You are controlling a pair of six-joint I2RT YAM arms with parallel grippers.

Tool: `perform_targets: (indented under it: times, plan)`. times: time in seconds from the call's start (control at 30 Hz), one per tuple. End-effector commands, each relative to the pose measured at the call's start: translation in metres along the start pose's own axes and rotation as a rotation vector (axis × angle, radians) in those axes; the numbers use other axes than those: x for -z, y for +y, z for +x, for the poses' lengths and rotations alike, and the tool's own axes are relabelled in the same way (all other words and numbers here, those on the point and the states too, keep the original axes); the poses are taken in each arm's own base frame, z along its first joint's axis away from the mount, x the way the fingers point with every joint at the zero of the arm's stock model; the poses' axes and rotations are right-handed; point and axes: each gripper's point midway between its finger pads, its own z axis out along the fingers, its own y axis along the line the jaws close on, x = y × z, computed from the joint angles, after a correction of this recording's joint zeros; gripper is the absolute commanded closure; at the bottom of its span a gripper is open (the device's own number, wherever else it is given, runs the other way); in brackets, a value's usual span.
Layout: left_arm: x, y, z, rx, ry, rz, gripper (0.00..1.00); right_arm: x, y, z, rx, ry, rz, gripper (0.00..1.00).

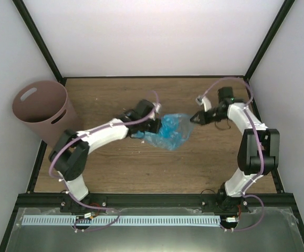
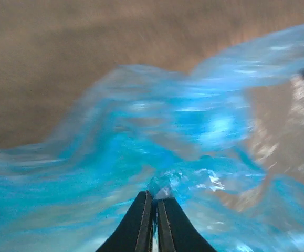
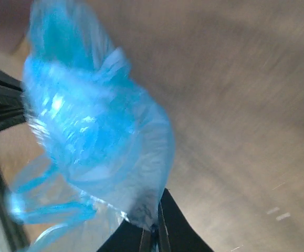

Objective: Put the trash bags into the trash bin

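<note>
Bag (image 1: 170,132): bunched, wrinkled, translucent light blue, located near the middle of the worktop (image 1: 141,168), slightly toward the far edge. It is gripped from both sides. Whether it is clear of the worktop cannot be told.

The bag's left side is taken by the left hand (image 1: 156,125). In the left wrist view the fingers (image 2: 136,226) are pressed together, and a fold of plastic is pinched at their tips. The rest of the bag is spread across most of that view, which is blurred.

The bag's right side is taken by the right hand (image 1: 195,118). In the right wrist view the fingers (image 3: 175,226) are likewise closed, and a corner of the bag is caught between the tips. The bulk of the bag is bulged up and away from them. Thin loops of plastic are seen hanging at its lower left.

Bin (image 1: 46,118): upright, mouth up, at the far left corner of the worktop. Two oval cut-outs are visible near its rim. It is well apart from the bag and both hands.
</note>
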Motion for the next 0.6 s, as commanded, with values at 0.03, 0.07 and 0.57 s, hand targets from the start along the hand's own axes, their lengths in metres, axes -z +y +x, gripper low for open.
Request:
perform_targets:
  times: [0.03, 0.07, 0.57]
  plan:
    - [0.095, 0.034, -0.107, 0.016, -0.263, -0.034, 0.96, 0.099, 0.026, -0.112, 0.224, -0.248, 0.149, 0.99]
    - [0.114, 0.029, -0.126, -0.008, -0.307, -0.04, 0.96, 0.119, 0.039, -0.131, 0.265, -0.299, 0.171, 0.99]
    - [0.088, 0.037, 0.05, 0.116, -0.064, 0.015, 0.96, 0.05, 0.006, 0.016, 0.328, -0.209, 0.262, 0.99]
